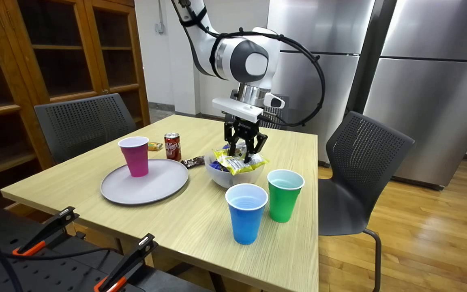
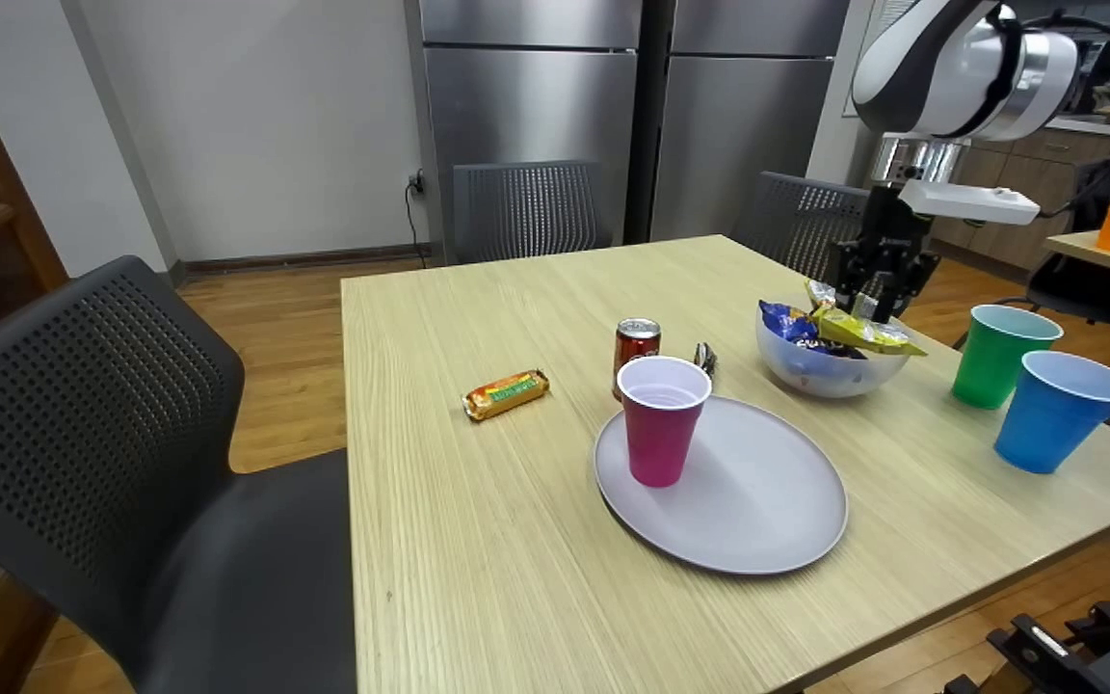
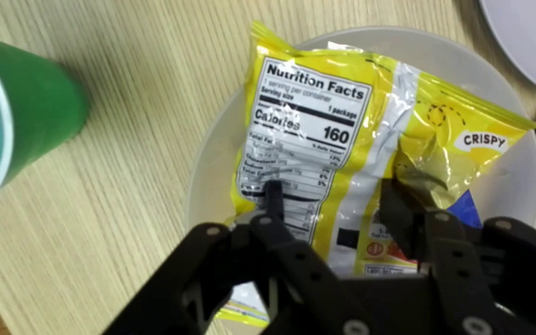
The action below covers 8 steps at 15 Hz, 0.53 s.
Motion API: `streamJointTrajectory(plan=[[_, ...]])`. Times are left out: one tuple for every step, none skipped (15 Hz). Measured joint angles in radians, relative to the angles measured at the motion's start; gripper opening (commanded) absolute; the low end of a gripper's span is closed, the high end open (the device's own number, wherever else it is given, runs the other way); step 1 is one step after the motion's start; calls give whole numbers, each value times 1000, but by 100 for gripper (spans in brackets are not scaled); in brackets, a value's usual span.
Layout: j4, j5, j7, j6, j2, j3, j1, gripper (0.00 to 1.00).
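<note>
And there was the gripper point(image 3: 336, 200), right down over the pale bowl point(image 1: 230, 179) — its fingers stood apart, the silvery stripe of the yellow snack bag point(image 3: 305, 130) running between them, though actual contact was too close to call! The bag lay atop the bowl, nutrition panel up, corners poking past the rim, with a blue wrapper point(image 2: 786, 321) beside it. The green cup point(image 1: 282, 202) stood near, the blue cup point(image 1: 245, 221) just beside that — and over on the plate point(image 1: 164, 182), upright, the pink cup point(image 1: 135, 161).
</note>
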Motion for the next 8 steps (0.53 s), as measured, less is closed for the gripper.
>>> streamJointTrajectory(plan=[[-2,0,0,1,-3,1,0,98],[-6,0,0,4,-8,3,0,100],[-11,0,0,8,-13,4,0,100],[-17,0,0,13,-20,6,0,100],[-26,0,0,20,-28,8,0,100],[-37,0,0,28,-39,11,0,100],[-50,0,0,38,-49,14,0,100],[-65,0,0,50,-63,17,2,100]])
